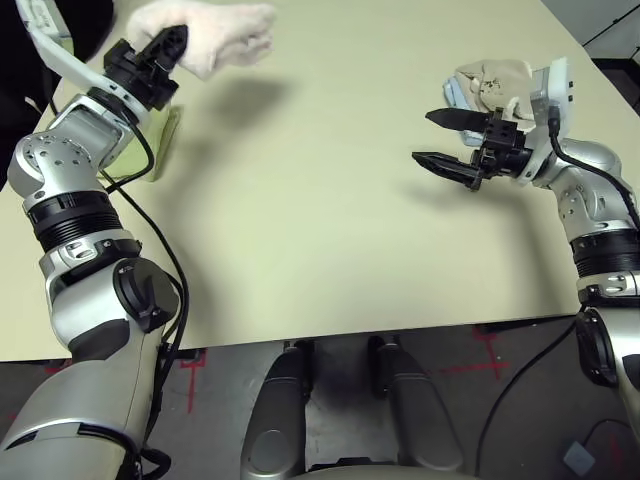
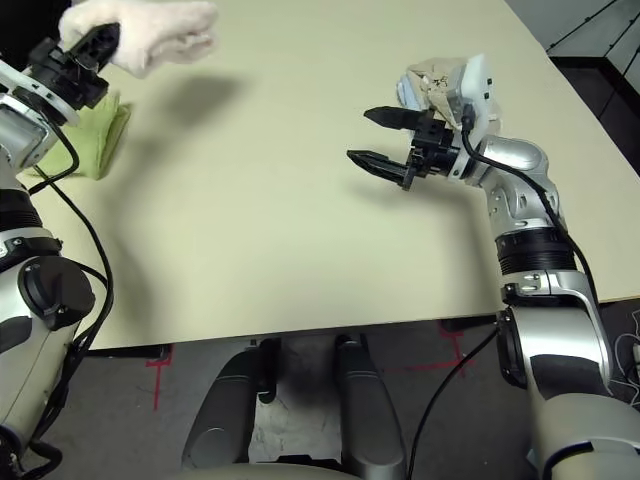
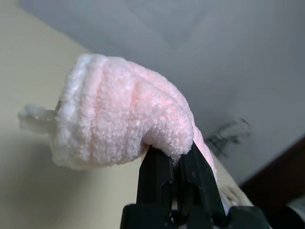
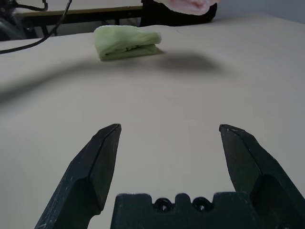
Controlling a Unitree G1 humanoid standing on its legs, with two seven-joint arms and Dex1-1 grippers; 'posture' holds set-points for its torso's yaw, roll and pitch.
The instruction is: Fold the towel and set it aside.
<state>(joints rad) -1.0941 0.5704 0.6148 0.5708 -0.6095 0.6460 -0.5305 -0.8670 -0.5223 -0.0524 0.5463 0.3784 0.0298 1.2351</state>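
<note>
The towel (image 1: 215,35), pale pink and bunched into a fold, hangs in the air above the table's far left. My left gripper (image 1: 170,45) is shut on it, and the left wrist view shows the pink towel (image 3: 119,124) pinched between the black fingers (image 3: 155,176). My right gripper (image 1: 433,137) hovers over the table's right part, open and holding nothing, with its fingers (image 4: 95,167) spread wide over bare tabletop. A white tag (image 3: 33,119) sticks out of the towel's edge.
A folded light green towel (image 4: 127,42) lies on the table (image 1: 320,230) at the far left, under my left arm. Beige and blue folded towels (image 1: 490,80) sit at the far right behind my right wrist. Between the arms the tabletop is bare.
</note>
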